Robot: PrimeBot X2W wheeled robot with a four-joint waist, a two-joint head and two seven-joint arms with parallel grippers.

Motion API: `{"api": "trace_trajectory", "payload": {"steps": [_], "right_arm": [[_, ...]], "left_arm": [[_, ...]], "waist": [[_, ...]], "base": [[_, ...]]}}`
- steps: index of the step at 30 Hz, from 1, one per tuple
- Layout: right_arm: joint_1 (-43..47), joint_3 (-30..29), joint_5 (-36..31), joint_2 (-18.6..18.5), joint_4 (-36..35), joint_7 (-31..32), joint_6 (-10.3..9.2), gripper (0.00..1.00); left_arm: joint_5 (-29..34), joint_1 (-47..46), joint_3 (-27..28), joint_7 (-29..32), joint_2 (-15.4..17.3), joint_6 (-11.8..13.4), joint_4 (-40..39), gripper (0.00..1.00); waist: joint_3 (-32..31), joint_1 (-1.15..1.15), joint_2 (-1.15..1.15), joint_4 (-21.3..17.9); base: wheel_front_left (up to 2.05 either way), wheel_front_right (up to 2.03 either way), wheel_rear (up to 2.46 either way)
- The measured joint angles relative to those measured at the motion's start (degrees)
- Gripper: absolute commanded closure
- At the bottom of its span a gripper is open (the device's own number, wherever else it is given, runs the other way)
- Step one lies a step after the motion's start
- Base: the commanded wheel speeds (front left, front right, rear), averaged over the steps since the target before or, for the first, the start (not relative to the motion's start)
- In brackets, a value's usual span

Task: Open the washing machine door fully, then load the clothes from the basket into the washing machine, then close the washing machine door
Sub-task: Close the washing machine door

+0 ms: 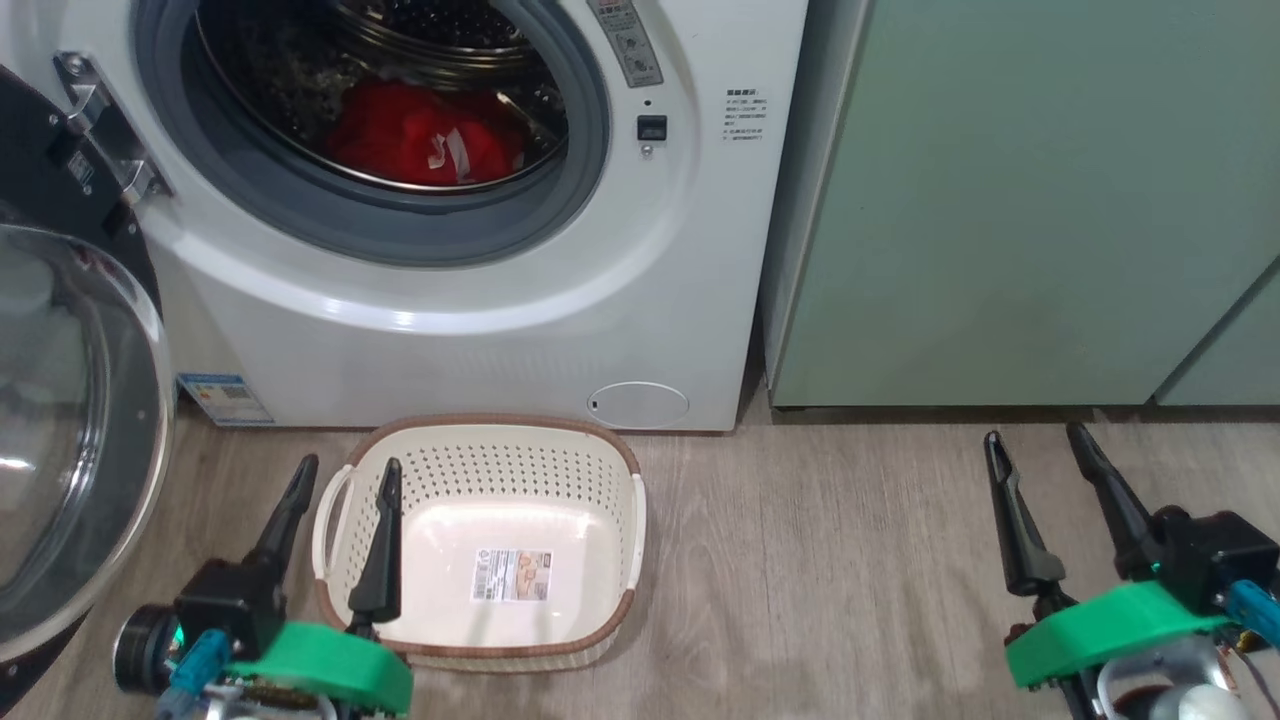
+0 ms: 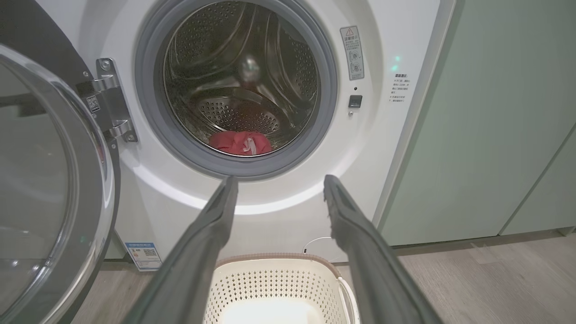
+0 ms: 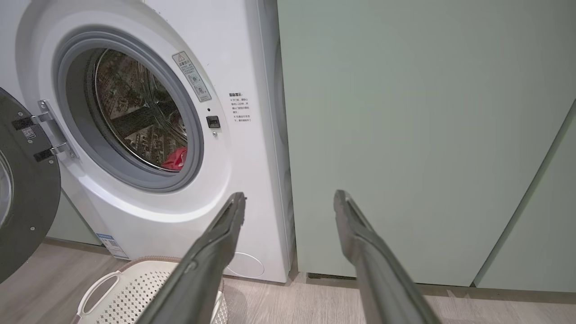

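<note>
The white washing machine (image 1: pixel 600 300) stands ahead with its door (image 1: pixel 70 430) swung wide open to the left, black rim and glass bowl facing me. Red clothes (image 1: pixel 420 135) with a white strip lie in the steel drum, the same clothes (image 2: pixel 240 143) low in the drum in the left wrist view. On the floor in front sits the cream basket (image 1: pixel 620 520), with just a label on its floor. My left gripper (image 1: pixel 345 480) hovers open over the basket's left rim. My right gripper (image 1: pixel 1040 450) is open above the floor before the green cabinet.
Pale green cabinets (image 1: pixel 1020 200) stand right of the washer. Grey wood-look floor (image 1: pixel 820 560) stretches between basket and right gripper. The open door (image 2: pixel 49 189) takes up the space at the left.
</note>
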Motion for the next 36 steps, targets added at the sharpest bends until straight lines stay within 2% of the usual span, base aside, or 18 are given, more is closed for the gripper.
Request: {"api": "trace_trajectory", "payload": {"steps": [36], "right_arm": [[0.0, -0.2, 0.0, 0.0, -1.0, 0.3, 0.00, 0.00]], "left_arm": [[0.0, 0.0, -1.0, 0.5, 0.9, 0.5, -0.2, 0.00]], "waist": [[0.3, 0.01, 0.00, 0.2]], "base": [[-0.03, 0.03, 0.00]]}}
